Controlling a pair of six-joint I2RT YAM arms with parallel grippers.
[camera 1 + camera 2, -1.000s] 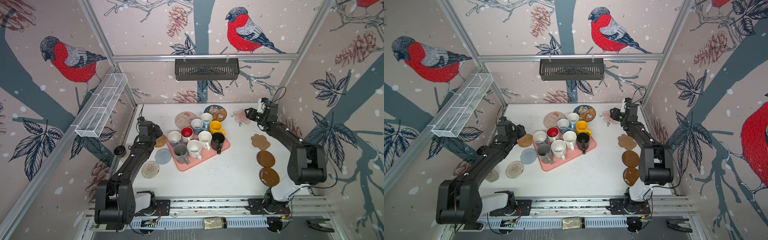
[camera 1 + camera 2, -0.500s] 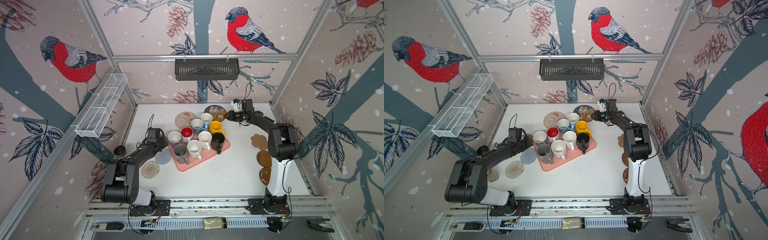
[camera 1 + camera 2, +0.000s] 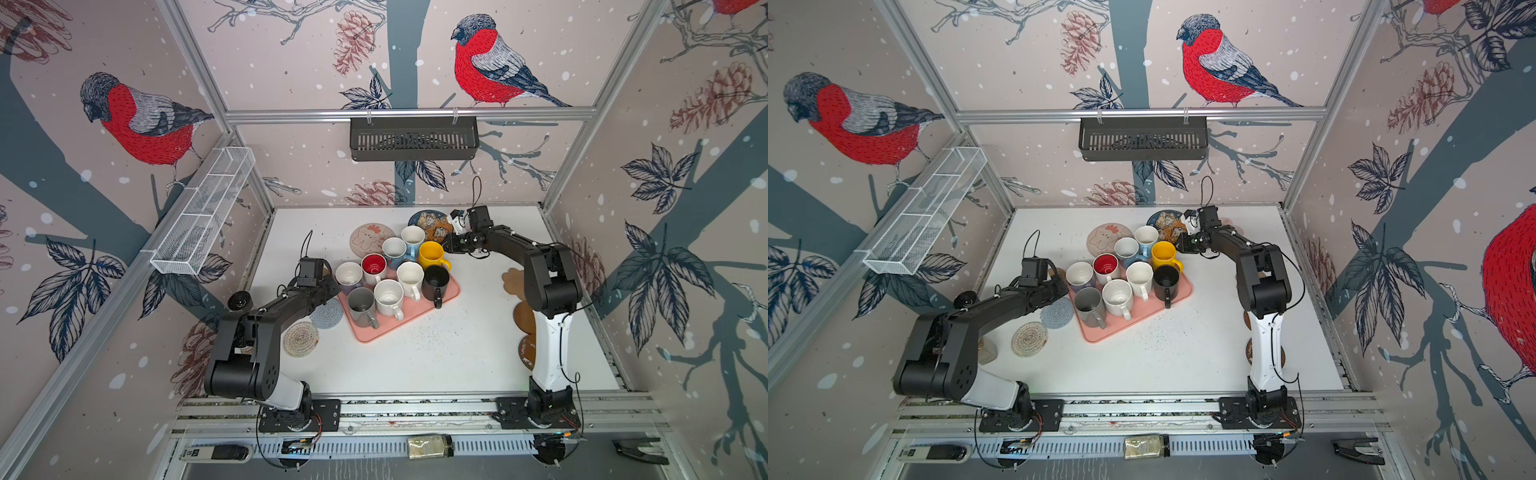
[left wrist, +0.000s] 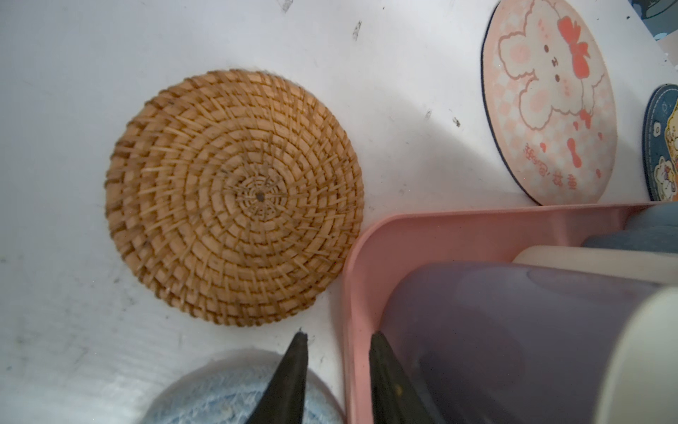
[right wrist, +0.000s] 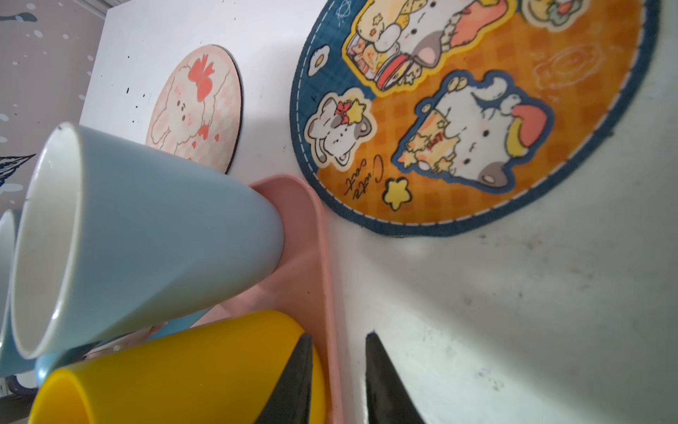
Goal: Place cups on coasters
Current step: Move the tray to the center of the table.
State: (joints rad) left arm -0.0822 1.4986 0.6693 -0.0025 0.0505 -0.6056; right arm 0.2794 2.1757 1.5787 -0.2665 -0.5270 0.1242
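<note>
Several cups stand on the pink tray [image 3: 409,320], among them a lavender cup [image 4: 513,348], a yellow cup [image 5: 190,370] and a light blue cup [image 5: 146,235]. No cup is on a coaster. My left gripper [image 4: 337,336] is open and straddles the tray's left rim, one finger beside the lavender cup, the other over the grey coaster [image 4: 227,396]. The straw coaster [image 4: 234,198] lies just beyond. My right gripper [image 5: 339,336] is open astride the tray's far-right rim, one finger against the yellow cup. The blue cartoon coaster [image 5: 477,110] and beige cartoon coaster [image 5: 198,110] lie behind the tray.
A cream coaster [image 3: 300,340] lies at the front left. On the right side a tan cloud-shaped coaster [image 3: 512,280] and two brown discs [image 3: 523,318] are partly hidden by the right arm. A black wall basket [image 3: 413,137] hangs at the back.
Both arms have swung in from the outer coasters to the pink tray's rims. Both pairs of jaws have narrowed.
</note>
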